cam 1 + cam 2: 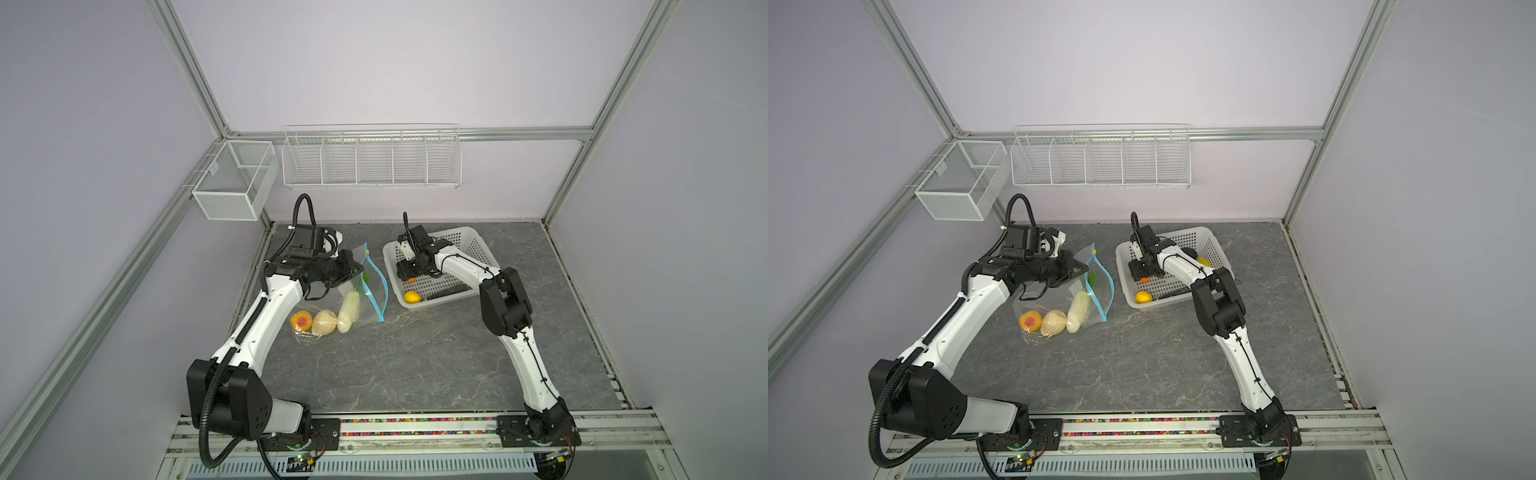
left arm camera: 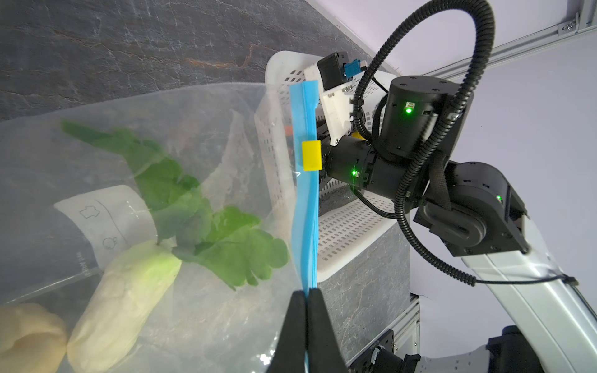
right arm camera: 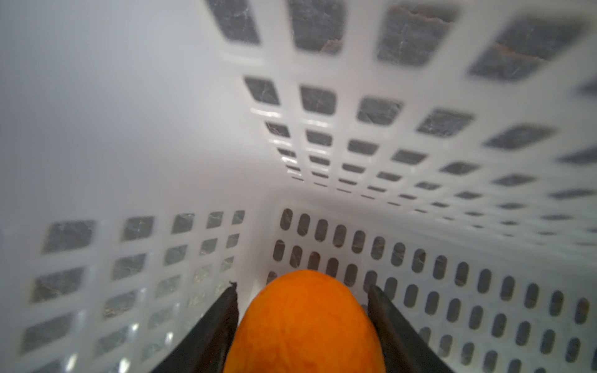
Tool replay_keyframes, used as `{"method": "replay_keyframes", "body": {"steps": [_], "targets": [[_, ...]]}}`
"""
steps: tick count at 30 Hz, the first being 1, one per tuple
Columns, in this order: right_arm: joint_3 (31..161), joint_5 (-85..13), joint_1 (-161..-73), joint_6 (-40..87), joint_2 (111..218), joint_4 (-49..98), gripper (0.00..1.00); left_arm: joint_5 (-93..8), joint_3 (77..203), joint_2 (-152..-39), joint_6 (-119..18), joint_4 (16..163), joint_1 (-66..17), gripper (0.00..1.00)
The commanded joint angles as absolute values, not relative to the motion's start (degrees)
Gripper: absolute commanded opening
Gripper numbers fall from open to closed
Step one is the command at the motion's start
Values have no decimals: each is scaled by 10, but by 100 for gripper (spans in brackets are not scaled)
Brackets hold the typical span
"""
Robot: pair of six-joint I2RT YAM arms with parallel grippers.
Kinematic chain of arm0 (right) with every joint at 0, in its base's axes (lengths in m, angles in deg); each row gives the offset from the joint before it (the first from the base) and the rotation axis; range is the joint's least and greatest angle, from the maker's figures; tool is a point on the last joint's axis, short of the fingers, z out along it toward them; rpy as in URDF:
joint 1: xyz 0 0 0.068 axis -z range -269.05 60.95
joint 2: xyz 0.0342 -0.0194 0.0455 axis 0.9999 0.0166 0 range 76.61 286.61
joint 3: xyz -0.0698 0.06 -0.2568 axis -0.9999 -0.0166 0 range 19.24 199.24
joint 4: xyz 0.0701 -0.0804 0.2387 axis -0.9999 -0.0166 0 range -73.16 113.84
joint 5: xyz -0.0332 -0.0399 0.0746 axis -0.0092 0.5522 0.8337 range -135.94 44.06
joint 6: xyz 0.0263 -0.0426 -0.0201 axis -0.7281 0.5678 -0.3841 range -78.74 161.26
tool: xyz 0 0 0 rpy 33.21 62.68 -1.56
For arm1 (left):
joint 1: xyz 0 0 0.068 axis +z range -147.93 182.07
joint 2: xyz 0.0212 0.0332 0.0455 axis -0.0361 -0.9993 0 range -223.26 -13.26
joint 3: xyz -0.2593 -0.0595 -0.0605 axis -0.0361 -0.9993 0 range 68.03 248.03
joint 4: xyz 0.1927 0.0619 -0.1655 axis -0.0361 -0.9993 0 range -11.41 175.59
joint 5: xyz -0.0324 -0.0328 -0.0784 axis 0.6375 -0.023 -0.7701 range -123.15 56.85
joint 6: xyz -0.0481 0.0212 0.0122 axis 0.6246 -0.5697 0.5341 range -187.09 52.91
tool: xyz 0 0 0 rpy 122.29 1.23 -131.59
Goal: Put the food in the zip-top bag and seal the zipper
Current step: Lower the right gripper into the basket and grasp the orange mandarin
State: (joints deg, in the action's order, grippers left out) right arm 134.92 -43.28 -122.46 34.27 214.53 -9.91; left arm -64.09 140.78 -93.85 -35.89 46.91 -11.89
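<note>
The clear zip-top bag point(image 1: 328, 299) lies left of centre on the grey table, its mouth toward the basket. My left gripper point(image 2: 307, 292) is shut on the light-blue zipper point(image 2: 305, 200) and holds that edge up; the yellow slider point(image 2: 311, 155) sits farther along. Food in the bag: an orange-pink round piece point(image 1: 301, 321), a cream piece point(image 1: 324, 322) and a white stalk point(image 1: 348, 311) with green leaves point(image 2: 193, 200). My right gripper point(image 3: 302, 289) is down in the white basket point(image 1: 478, 245), its fingers closing on both sides of an orange piece point(image 3: 303, 326). A yellow-orange round piece point(image 1: 412, 297) lies in the basket's near corner.
Another yellow piece point(image 1: 1203, 261) shows in the basket behind the right arm. A white wire rack point(image 1: 372, 162) hangs on the back wall and a mesh box point(image 1: 232, 183) on the left wall. The arms' base rail point(image 1: 415, 428) runs along the table's front edge.
</note>
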Motion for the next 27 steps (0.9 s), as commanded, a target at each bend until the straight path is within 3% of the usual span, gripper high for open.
{"method": "replay_keyframes", "body": {"steps": [1, 27], "targets": [[1336, -426, -1219, 341, 2131, -96, 61, -645, 1401, -936, -357, 482, -122, 0], [1335, -408, -1214, 330, 2074, -131, 47, -636, 1424, -947, -354, 458, -122, 0]]}}
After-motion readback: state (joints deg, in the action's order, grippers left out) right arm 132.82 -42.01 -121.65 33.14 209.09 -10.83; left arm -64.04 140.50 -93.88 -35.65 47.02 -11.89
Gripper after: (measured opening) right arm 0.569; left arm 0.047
